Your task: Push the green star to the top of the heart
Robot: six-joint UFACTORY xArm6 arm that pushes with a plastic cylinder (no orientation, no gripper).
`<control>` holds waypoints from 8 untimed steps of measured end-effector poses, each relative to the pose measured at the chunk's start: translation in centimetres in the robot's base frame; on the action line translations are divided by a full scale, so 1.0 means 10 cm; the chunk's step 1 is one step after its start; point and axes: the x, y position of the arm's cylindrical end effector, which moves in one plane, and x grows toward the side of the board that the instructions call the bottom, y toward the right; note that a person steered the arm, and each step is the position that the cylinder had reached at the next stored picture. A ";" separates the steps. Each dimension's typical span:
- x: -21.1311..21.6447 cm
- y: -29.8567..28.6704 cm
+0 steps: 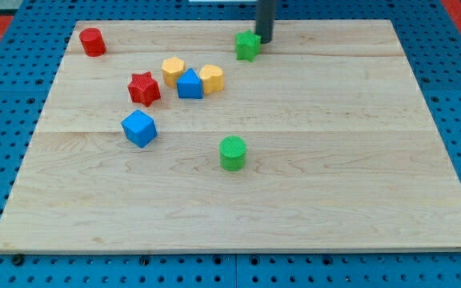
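The green star (247, 45) lies near the view's top, a little right of centre. My tip (264, 41) stands right beside it on its right side, touching or nearly touching it. The yellow heart (211, 78) lies below and to the left of the star, next to a blue block (189, 84) with a peaked top. The star is well apart from the heart.
A yellow hexagon (173, 70) and a red star (143, 88) sit left of the heart. A blue cube (139, 128) lies lower left, a green cylinder (233, 153) at centre, a red cylinder (93, 42) at top left. The wooden board (358, 160) rests on a blue pegboard.
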 end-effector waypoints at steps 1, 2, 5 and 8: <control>0.03 0.43; 0.26 0.68; 0.07 -0.54; -0.03 -0.50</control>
